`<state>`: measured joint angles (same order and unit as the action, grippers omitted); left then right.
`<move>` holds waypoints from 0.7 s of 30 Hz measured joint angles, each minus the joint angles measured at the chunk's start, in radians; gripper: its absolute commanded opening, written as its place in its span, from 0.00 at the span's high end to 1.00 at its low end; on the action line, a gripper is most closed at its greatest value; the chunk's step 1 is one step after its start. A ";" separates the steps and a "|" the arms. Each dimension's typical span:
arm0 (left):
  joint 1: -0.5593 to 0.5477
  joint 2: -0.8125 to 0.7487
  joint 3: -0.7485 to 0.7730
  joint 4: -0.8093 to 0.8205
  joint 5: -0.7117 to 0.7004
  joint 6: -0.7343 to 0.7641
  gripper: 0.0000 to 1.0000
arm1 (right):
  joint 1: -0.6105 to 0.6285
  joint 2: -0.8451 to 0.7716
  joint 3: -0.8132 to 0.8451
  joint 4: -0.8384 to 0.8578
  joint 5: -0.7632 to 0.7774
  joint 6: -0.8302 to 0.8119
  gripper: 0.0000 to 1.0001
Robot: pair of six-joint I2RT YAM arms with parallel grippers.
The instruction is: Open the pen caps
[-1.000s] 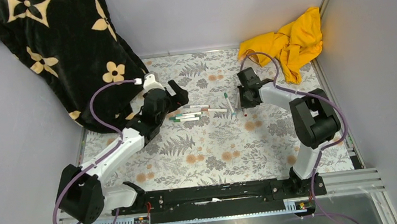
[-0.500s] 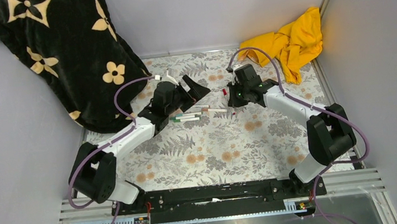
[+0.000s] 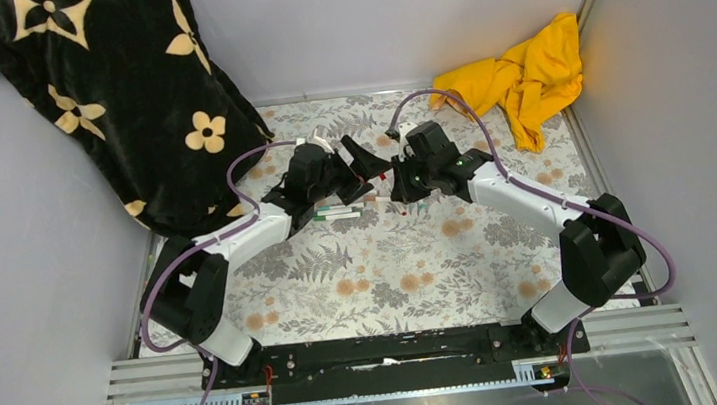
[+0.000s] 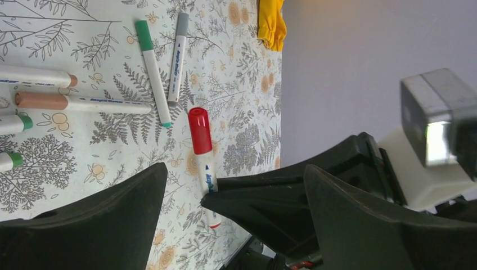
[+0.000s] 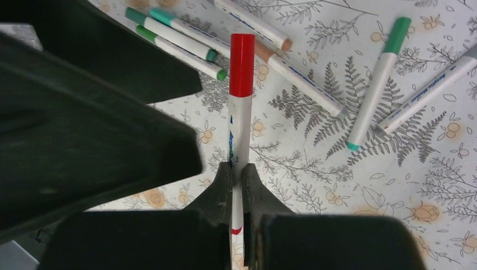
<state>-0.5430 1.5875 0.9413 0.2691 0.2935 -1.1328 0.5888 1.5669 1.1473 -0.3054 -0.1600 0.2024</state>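
My right gripper (image 5: pixel 237 169) is shut on the white barrel of a pen (image 5: pixel 238 132), which it holds off the table. That pen's red cap (image 5: pixel 242 64) is still on and points away from the wrist. My left gripper (image 4: pixel 235 171) stands open, facing the right one, and the red cap (image 4: pixel 199 130) lies just ahead of its spread fingers without touching either. In the top view the left gripper (image 3: pixel 368 171) and the right gripper (image 3: pixel 397 186) meet at the table's middle. Several more capped pens lie below, with green (image 4: pixel 145 35), grey (image 4: pixel 181 25) and brown (image 4: pixel 42 100) pen caps.
A black blanket with cream flowers (image 3: pixel 112 98) is heaped at the back left. A yellow cloth (image 3: pixel 522 70) is bunched in the back right corner. Grey walls close in the patterned table (image 3: pixel 393 279) on three sides.
Both arms have swung inward and met at the middle. The right gripper has carried the red-capped pen to the left. The open left gripper has moved right, up to the cap.
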 measured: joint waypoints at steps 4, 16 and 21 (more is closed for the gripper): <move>0.000 0.005 0.000 0.001 0.007 -0.014 0.10 | 0.017 -0.016 0.015 0.001 -0.003 0.004 1.00; 0.000 0.035 0.024 -0.004 0.004 -0.018 0.42 | 0.056 -0.021 0.031 -0.002 -0.010 0.008 1.00; 0.000 0.035 0.031 -0.008 -0.005 -0.010 0.52 | 0.056 -0.033 0.031 -0.002 -0.009 0.008 1.00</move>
<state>-0.5430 1.6226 0.9718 0.2615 0.2882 -1.1427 0.6449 1.5337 1.1786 -0.3077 -0.1692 0.2100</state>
